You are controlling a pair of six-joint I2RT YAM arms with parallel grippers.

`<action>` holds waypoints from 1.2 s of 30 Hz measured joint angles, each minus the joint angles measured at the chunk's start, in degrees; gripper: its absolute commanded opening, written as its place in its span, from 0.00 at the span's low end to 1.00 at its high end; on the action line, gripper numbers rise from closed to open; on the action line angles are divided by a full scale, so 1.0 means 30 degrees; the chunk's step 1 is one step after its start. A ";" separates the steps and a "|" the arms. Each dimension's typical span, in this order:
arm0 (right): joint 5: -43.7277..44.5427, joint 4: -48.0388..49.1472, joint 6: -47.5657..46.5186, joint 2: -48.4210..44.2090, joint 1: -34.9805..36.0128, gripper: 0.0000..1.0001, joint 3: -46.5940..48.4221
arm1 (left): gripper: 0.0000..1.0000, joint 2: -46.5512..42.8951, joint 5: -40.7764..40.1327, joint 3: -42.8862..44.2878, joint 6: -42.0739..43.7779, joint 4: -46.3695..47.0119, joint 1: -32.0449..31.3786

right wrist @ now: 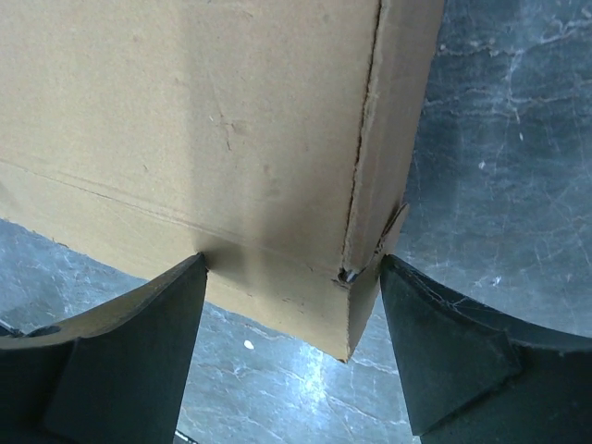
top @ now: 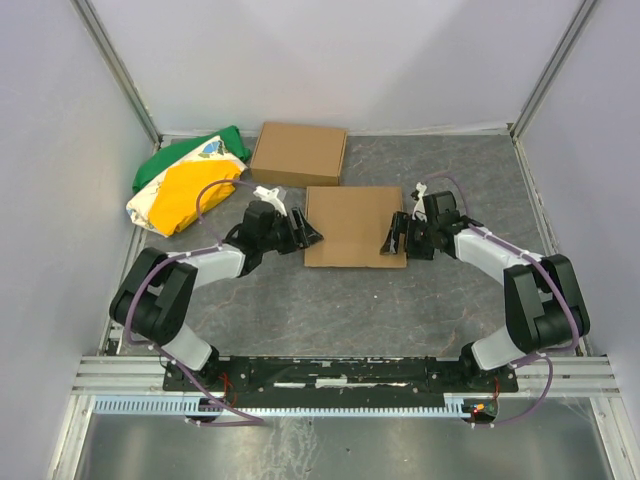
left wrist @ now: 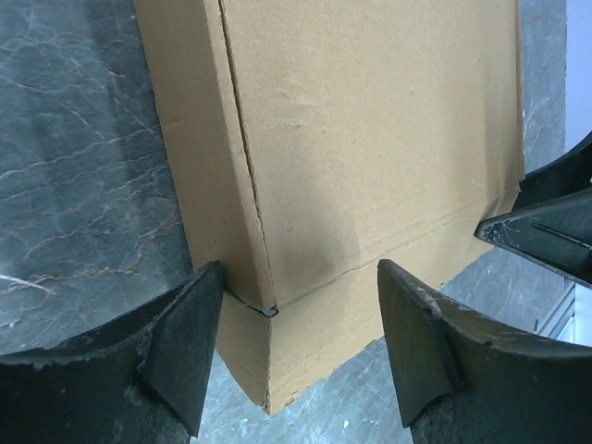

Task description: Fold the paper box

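Grey marbled desk inside white walls. The paper box lies flat at its middle, between my two arms. My left jaws stand apart, astride the box's near left corner; my right jaws stand apart, astride its near right corner.

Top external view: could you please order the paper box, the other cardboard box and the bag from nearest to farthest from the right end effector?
From the right end effector:
1. paper box, at its fingertips, table centre.
2. other cardboard box, behind, toward the back.
3. bag, far left.
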 measured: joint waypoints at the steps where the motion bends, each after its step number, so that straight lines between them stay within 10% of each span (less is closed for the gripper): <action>1: 0.0007 -0.0350 -0.0073 -0.0015 0.0000 0.81 0.0087 | 0.72 0.0044 0.0124 0.0299 0.0007 -0.0546 -0.0029; 36: 0.0823 -0.6666 -0.1435 0.0189 -0.0015 0.71 0.3169 | 0.69 0.1268 0.1020 0.5748 0.2098 -1.1839 -0.0495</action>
